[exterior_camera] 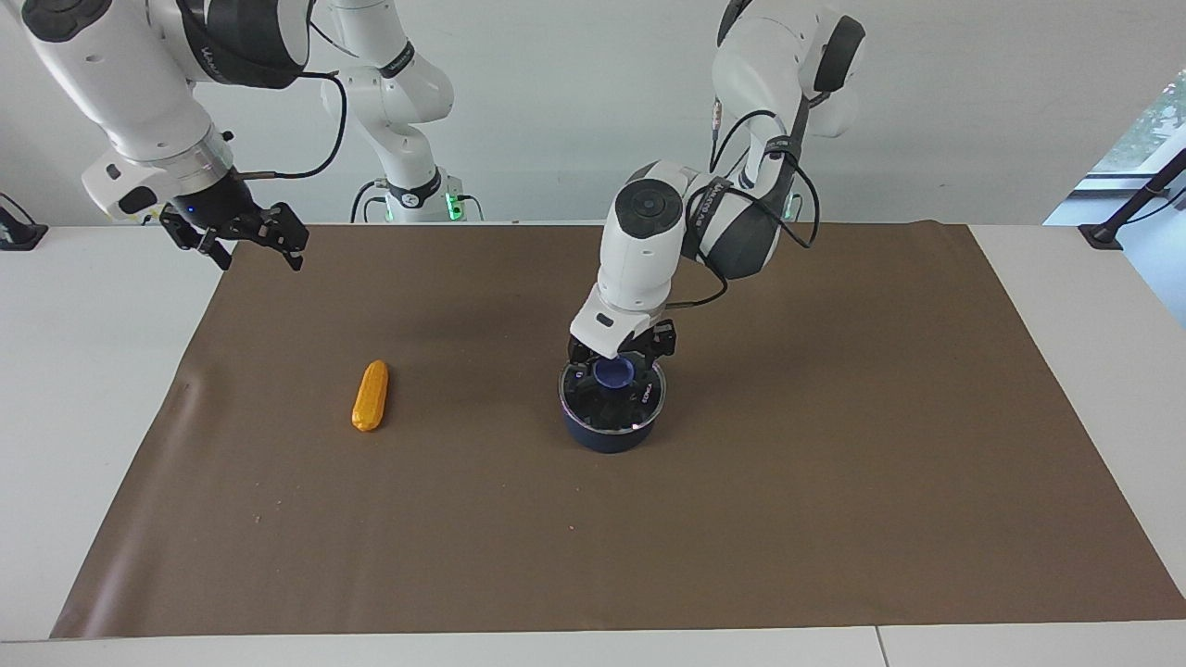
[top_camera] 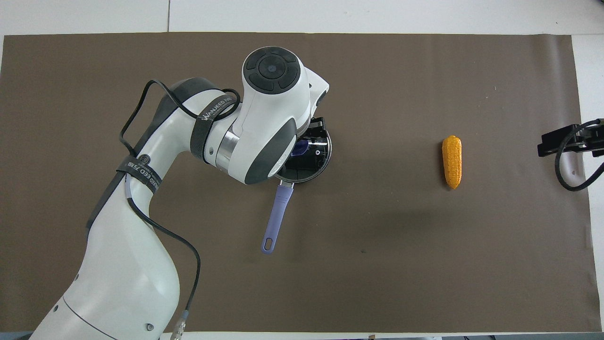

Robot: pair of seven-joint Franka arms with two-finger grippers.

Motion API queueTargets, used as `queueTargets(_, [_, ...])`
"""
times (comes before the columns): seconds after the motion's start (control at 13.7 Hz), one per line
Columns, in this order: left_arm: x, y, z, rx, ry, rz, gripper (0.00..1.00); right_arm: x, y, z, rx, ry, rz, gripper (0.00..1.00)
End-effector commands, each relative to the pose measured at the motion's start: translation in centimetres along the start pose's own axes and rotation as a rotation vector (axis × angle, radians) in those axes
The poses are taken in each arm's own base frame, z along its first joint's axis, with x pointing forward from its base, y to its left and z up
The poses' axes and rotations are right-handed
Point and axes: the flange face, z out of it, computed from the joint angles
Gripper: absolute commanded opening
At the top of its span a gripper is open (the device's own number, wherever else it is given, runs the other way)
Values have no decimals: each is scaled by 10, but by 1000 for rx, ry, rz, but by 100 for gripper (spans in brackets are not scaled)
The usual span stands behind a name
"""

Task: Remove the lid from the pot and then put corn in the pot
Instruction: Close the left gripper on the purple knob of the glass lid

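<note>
The dark blue pot (exterior_camera: 607,437) stands mid-table on the brown mat, and its long blue handle (top_camera: 277,215) points toward the robots. The glass lid (exterior_camera: 593,408) lies on the pot. My left gripper (exterior_camera: 619,359) is still above the lid, with its open fingers coming down over the blue knob (exterior_camera: 614,372). In the overhead view my left arm's wrist covers most of the lid (top_camera: 315,163). The orange-yellow corn (exterior_camera: 371,396) lies on the mat toward the right arm's end, also seen from overhead (top_camera: 452,161). My right gripper (exterior_camera: 252,248) is open and empty. It waits in the air above the mat's edge at the right arm's end.
The brown mat (exterior_camera: 834,482) covers most of the white table (exterior_camera: 83,389). Only the pot and the corn lie on it. The left arm's cable loops beside its forearm (top_camera: 141,123).
</note>
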Motion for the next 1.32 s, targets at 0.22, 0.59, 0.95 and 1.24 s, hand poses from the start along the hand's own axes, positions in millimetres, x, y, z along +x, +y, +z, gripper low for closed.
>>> queueTargets(0.22, [-1,0,15,4,35,-7,100,-5,3,0,9,-7,-24,100])
queueTargets(0.59, [-3,2,16,7,33,-5,98,-5,3,0,9,-7,-24,100])
queueTargets(0.95, [-8,6,14,16,34,2,94,-5,2,-1,9,-6,-26,100])
queueTargets(1.24, [-13,13,15,18,32,2,85,-5,2,0,9,-7,-26,100])
